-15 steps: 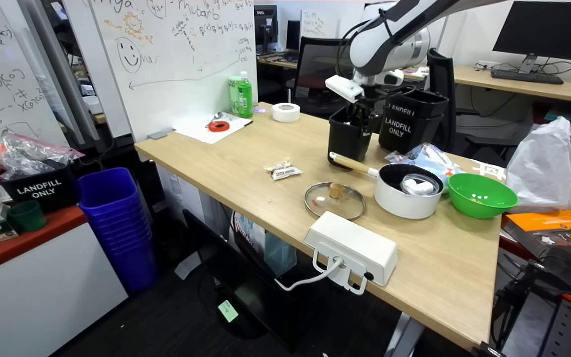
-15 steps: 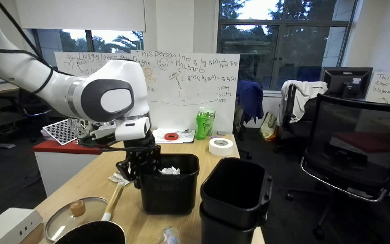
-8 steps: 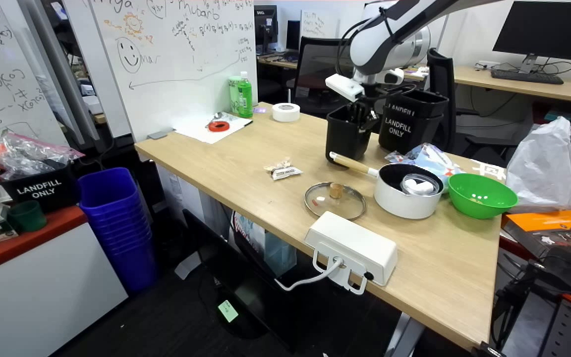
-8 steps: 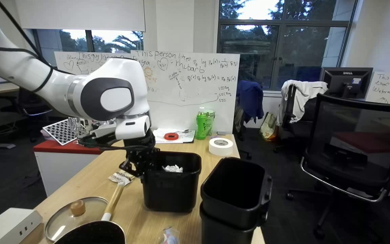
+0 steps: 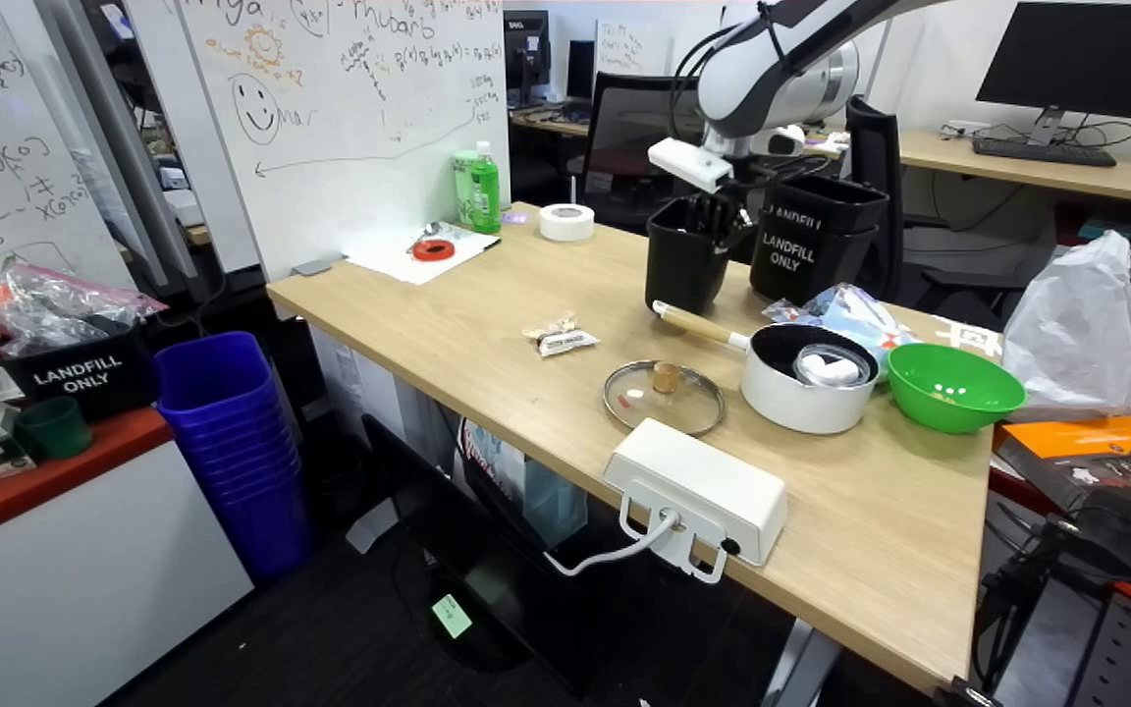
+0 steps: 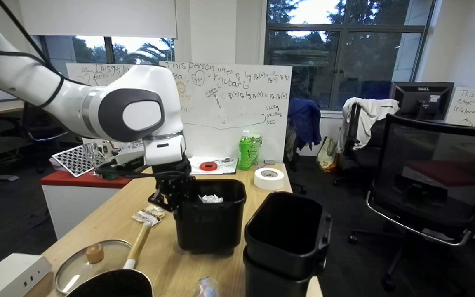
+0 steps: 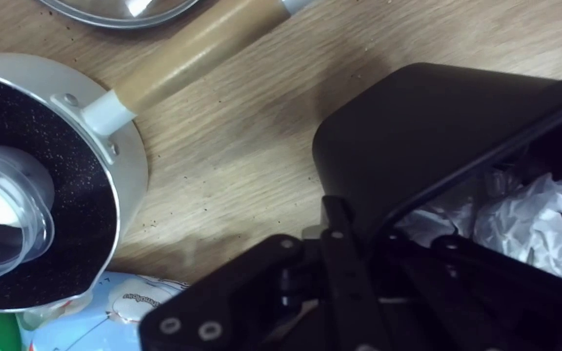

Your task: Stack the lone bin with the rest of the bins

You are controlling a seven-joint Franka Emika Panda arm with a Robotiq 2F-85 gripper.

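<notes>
- Gripper point(image 7: 366, 236) at the rim of the lone bin point(image 6: 210, 227). In the wrist view one jaw lies outside the bin wall, the other inside.
- Jaws: drawn in to about the wall's thickness, pinching it.
- Lone bin: roughly upright, held just clear of the worktop point(image 5: 487, 314); dark shadow under its base in an exterior view. Crumpled white paper point(image 7: 539, 224) inside.
- Rest of the bins point(image 5: 796, 260): black nested stack, standing beside the lone bin with a narrow gap between. White "LANDFILL ONLY" on its side. Number of bins cannot be told. Lone bin not yet stacked.
- Saucepan point(image 5: 806, 407) near the lone bin; wooden handle point(image 5: 698, 324) extends toward it. Clear container point(image 7: 42, 229) in the pan, white contents.
- Glass lid point(image 5: 659, 410) flat beside the saucepan, knob up.
- Green bowl point(image 5: 978, 412) just beside the saucepan; blue printed packet point(image 7: 115, 321) between saucepan and stack.
- White tape roll point(image 5: 566, 226) and green bottle point(image 5: 485, 196) farther off, near the whiteboard point(image 5: 359, 167), in both exterior views.
</notes>
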